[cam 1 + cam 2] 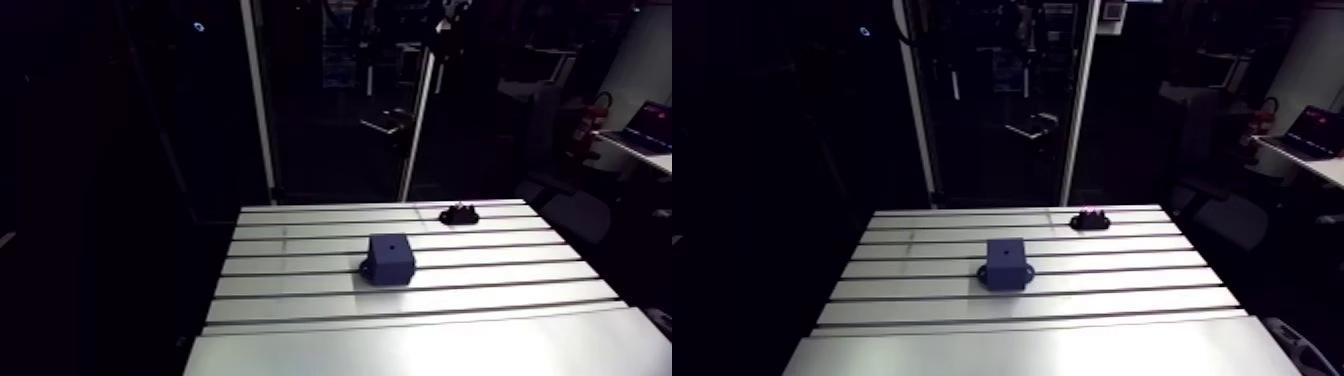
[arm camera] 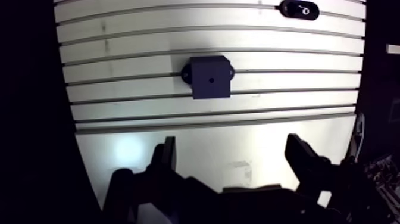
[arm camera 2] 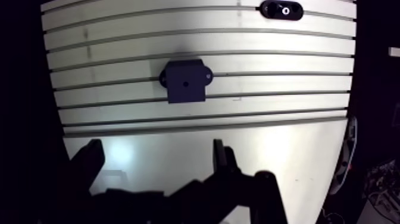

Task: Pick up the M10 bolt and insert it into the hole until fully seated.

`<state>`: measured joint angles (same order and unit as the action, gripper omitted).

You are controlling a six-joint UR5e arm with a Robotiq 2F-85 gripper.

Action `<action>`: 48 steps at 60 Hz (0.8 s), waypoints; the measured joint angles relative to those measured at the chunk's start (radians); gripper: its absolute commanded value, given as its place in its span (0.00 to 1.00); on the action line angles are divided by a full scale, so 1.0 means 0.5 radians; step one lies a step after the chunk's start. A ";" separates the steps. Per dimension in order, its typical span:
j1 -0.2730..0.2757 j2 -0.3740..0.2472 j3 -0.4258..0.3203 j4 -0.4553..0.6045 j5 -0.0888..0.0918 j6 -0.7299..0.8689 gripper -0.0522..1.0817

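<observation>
Hovering over smooth near strip of table (image 2: pixel 119 59), claw (image 2: pixel 232 143) released, fingers (image 2: pixel 168 156) spread wide. Mid-table, blue block (image 2: pixel 211 89) with top hole (image 2: pixel 211 78), bare surface all round. Bolt (image 2: pixel 305 9) in black holder (image 2: pixel 290 8) near far edge.

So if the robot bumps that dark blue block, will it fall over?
Probably not. The block sits low and flat on the table, so it looks hard to tip. Its small side tabs lie along a slot, so it may even be fastened down, though I cannot tell. It looks stiff and solid, not squashy.
</observation>
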<state>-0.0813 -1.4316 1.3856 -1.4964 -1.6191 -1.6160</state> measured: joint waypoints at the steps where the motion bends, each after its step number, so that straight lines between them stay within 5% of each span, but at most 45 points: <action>1: 0.000 0.000 0.000 0.000 0.000 0.000 0.05; 48: 0.000 -0.039 0.027 -0.003 -0.017 -0.003 0.05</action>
<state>-0.0813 -1.4514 1.3994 -1.4977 -1.6277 -1.6176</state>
